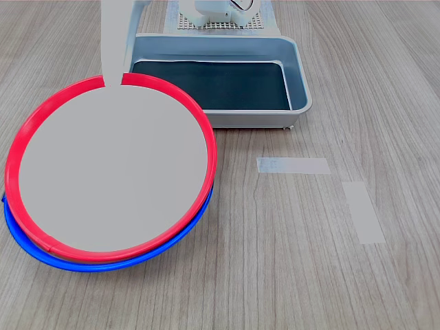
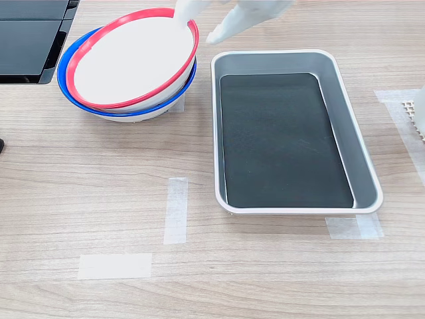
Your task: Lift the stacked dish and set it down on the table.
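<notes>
Over the blue-rimmed plate [image 2: 99,106], the pincer [image 2: 199,23] pinched the red dish [image 2: 133,60] rim, tilting it up; tabletop [image 2: 99,219] placement remained.

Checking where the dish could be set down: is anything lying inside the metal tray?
No: in the second exterior view the metal tray shows only its bare dark bottom, with no object in it.
</notes>
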Controlling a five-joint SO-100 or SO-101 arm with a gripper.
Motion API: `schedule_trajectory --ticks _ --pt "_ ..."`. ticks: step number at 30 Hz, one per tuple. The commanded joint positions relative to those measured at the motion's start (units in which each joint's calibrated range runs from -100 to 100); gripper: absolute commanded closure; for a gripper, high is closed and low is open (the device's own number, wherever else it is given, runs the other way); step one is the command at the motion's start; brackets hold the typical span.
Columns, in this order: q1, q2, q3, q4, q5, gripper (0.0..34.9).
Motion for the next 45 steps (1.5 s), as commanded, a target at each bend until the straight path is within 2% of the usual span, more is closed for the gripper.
schedule_trajectory --ticks 1,8,10,25,30,35,39,45 --pt "-0.1 5.8 -9.0 2.8 0.4 20.2" --pt "-0.8 9.9 -14.3 5.4 0.6 26.9" --pt "-1.0 10.0 -14.7 5.7 0.7 34.6" --pt "-1.0 5.2 -15.8 4.7 -0.3 34.9" --pt "-2.7 1.5 -17.7 6.1 -1.1 34.9" --pt "-8.4 -1.2 -21.7 11.0 -2.2 34.9" --pt "-16.3 -0.9 -26.2 16.4 -3.9 34.9" --pt "-25.7 3.4 -30.0 19.3 -6.3 34.9"
